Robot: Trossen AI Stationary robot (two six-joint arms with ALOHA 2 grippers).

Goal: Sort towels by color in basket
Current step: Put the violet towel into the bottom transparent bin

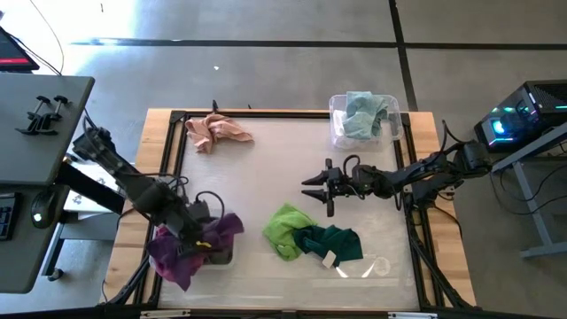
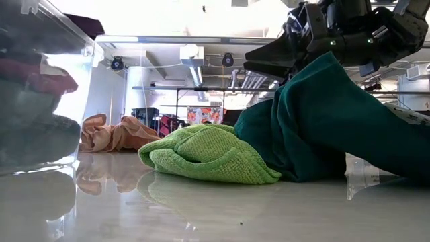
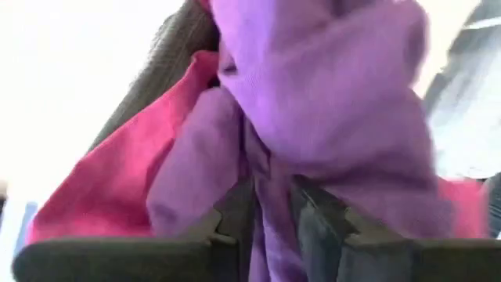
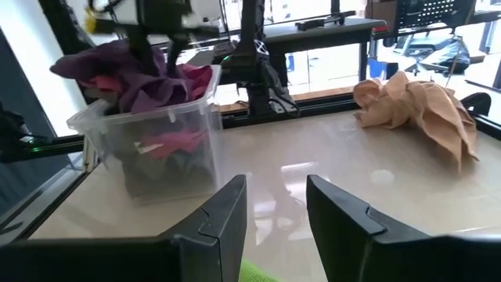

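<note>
My left gripper [image 1: 199, 235] points down over a clear basket [image 1: 221, 257] at the table's near left and is shut on a purple towel [image 3: 329, 102]. A magenta towel [image 3: 117, 180] lies beneath it in the basket. Purple cloth [image 1: 173, 261] spills over the basket's rim. A lime green towel [image 1: 288, 229] and a dark green towel [image 1: 337, 241] lie bunched together on the table near its front. A peach towel [image 1: 217, 131] lies at the far left. My right gripper [image 1: 317, 186] hovers level and open above the table's middle, with nothing between its fingers [image 4: 227, 211]. My left gripper pinches a bunched part of the purple towel [image 3: 272, 223] between its two fingers [image 3: 231, 227]. The fingers come from above, pointing steeply down. The towel sits heaped on the pile in the basket; one layer or several, I cannot tell.
A second clear basket [image 1: 341, 133] with pale teal towels [image 1: 365, 113] stands at the far right. A black frame [image 1: 177, 120] runs round the table top. Bare table lies between the peach towel and the green ones.
</note>
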